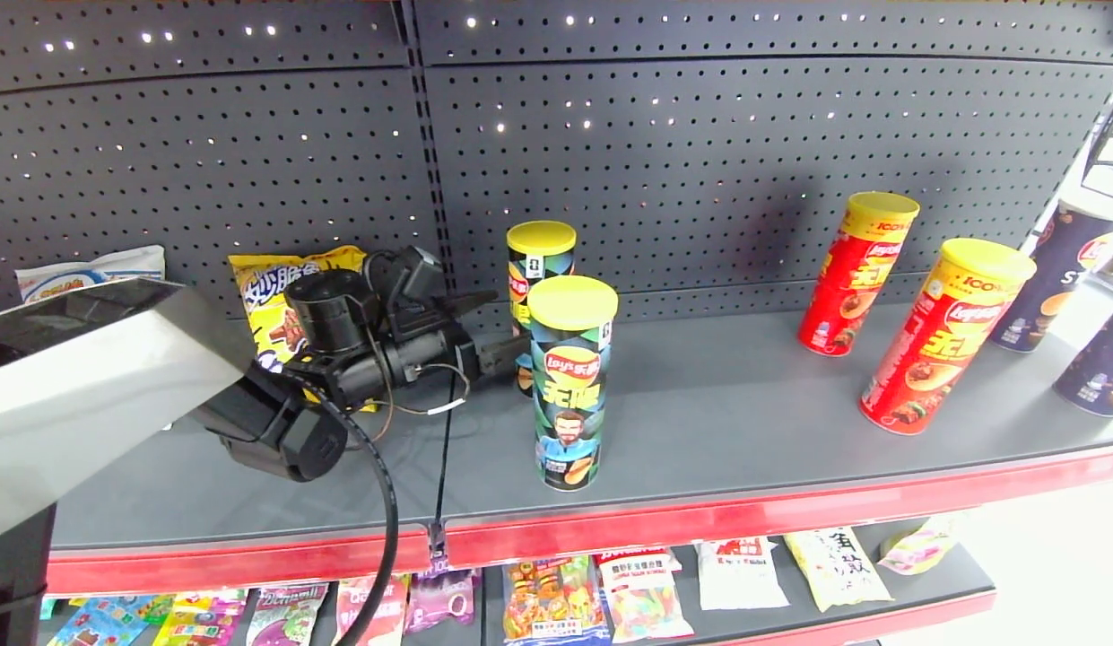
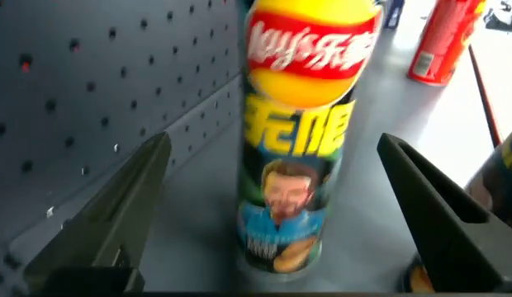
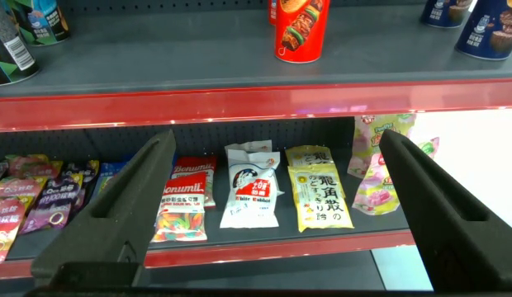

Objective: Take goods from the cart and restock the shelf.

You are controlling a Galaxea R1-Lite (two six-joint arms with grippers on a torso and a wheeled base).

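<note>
Left wrist view: spread jaws facing can [image 2: 293,140]

yellow-lidded green can [image 1: 569,386], red cans [image 1: 946,334]

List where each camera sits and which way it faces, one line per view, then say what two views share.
Head: on the robot's head, looking forward and down at the grey shelf; the left arm and left gripper show at left.
Left wrist: on the left arm, facing along the shelf at a green can between its open fingers.
Right wrist: on the right arm, held low, facing the snack bags on the lower shelf; right gripper open.
Shared: head and left wrist views both show that green can.
</note>
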